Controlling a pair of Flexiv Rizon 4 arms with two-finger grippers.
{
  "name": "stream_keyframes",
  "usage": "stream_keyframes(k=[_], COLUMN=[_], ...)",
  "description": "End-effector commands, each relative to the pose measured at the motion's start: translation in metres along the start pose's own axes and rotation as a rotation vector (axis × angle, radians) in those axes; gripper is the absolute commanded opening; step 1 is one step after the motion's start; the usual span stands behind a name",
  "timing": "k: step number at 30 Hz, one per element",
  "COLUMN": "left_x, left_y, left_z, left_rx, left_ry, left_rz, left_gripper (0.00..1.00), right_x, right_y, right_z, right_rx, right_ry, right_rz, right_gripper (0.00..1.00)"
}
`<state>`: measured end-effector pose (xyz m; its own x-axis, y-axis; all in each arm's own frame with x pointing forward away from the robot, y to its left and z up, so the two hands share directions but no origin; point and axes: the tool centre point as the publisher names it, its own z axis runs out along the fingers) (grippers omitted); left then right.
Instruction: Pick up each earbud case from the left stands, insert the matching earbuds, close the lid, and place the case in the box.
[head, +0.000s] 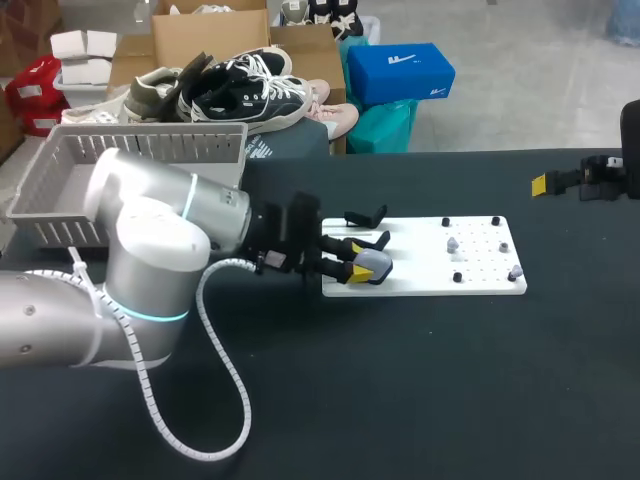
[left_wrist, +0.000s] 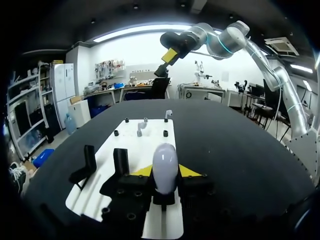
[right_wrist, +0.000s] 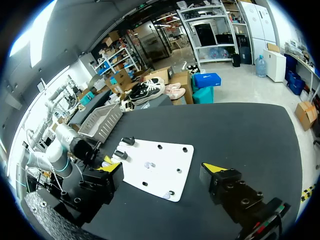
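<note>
Gripping a pale grey earbud case (head: 374, 265) from both sides, the yellow tips of the left gripper (left_wrist: 165, 174) are closed narrowly on it. The case sits low over the left end of the white board (head: 420, 282), at its near edge. I cannot tell whether the case touches the board. Two black stands (head: 366, 214) rise from that same end of the board, just beside the held case and on its far side. Small pale earbuds (head: 452, 243) stand among black pegs on the board's right half, well apart from the case. The left arm (head: 150, 260) comes in across the black table (head: 450, 380), with a white coiled cable looping off it. The grey slatted box (head: 150, 148) stands at the table's far left, behind that arm. The right gripper (right_wrist: 161, 169) hangs by the table's right edge, well apart from the board, with its jaws spread wide and nothing between them.
</note>
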<state>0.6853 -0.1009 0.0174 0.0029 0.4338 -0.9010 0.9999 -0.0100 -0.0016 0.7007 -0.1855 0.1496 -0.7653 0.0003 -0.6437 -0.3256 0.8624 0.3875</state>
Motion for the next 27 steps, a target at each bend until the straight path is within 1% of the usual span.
stream_keyframes(k=[1, 6, 12, 14, 19, 23, 27], left_x=[-0.006, -0.022, -0.047, -0.057, -0.074, -0.081, -0.083], left_y=[-0.007, -0.013, -0.024, -0.024, -0.023, -0.024, -0.025], left_z=[-0.01, -0.022, -0.031, -0.03, -0.032, -0.036, -0.042], left_rx=[0.006, 0.018, 0.004, -0.021, -0.038, -0.03, -0.029], left_ry=[-0.024, -0.073, -0.172, -0.212, -0.283, -0.302, -0.311], left_rz=[0.001, -0.014, -0.016, -0.011, -0.011, 0.009, 0.025], left_gripper=[0.0, 0.0, 0.0, 0.0, 0.0, 0.0, 0.0], right_x=[0.0, 0.0, 0.0, 0.0, 0.0, 0.0, 0.0], right_y=[-0.001, -0.001, -0.001, -0.001, -0.001, -0.001, -0.001], right_z=[0.0, 0.0, 0.0, 0.0, 0.0, 0.0, 0.0], right_rx=[-0.002, -0.002, -0.002, -0.002, -0.002, -0.002, -0.002], right_ry=[0.001, 0.001, 0.001, 0.001, 0.001, 0.001, 0.001], right_rz=[0.0, 0.0, 0.0, 0.0, 0.0, 0.0, 0.0], right_gripper=[1.0, 1.0, 1.0, 1.0, 1.0, 1.0, 1.0])
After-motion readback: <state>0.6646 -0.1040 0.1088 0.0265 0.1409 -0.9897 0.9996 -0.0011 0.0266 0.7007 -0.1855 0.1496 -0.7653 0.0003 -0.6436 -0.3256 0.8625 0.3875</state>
